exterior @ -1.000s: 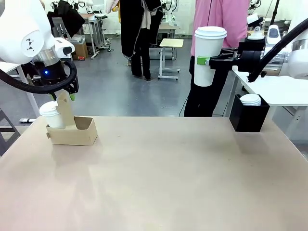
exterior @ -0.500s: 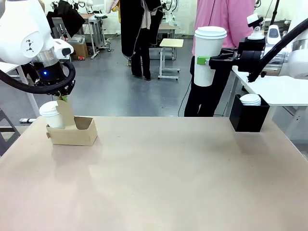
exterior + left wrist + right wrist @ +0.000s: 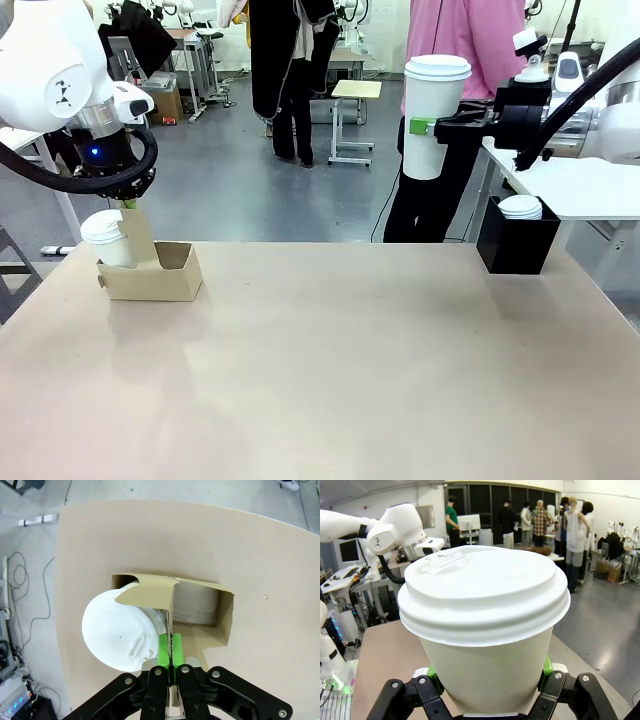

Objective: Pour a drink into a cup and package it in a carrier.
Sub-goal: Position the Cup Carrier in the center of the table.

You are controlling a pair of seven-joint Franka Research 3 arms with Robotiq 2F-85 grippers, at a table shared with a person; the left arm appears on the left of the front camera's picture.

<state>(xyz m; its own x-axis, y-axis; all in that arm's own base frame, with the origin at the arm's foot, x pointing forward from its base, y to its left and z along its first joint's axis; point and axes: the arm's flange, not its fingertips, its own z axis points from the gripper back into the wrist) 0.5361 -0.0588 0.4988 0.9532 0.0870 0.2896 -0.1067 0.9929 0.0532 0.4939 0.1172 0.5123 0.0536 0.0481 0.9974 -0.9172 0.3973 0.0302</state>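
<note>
From where I stood, the left gripper (image 3: pixel 128 203) had its green pads pinched flat together on the upright centre handle of the small brown cardboard carrier (image 3: pixel 150 275), which sat at the far left of the pale table (image 3: pixel 350 350). One white lidded cup (image 3: pixel 105 237) filled the hole on the outer side; the hole nearer the middle stood empty. Well apart from it, the right gripper (image 3: pixel 425 127) was clamped round a tall white tapered paper cup with a white plastic lid (image 3: pixel 435 115), held high in the air above the far right edge, up and to the left of a black box of spare white lids (image 3: pixel 515 250).

The handle looked like the weak point to me. It was thin card, and with only one side loaded, any lift would likely tilt the carrier towards the seated cup, and the card might bend or slide out of the pads.

The raised cup had the whole table to cross. Too hard a squeeze could buckle its paper wall and lift the lid; a quick swing could slosh whatever it held, which I could not see. Coming down beside the handle, the right fingers might strike the left gripper, or the cup's base might catch the hole's rim and shove the carrier.
</note>
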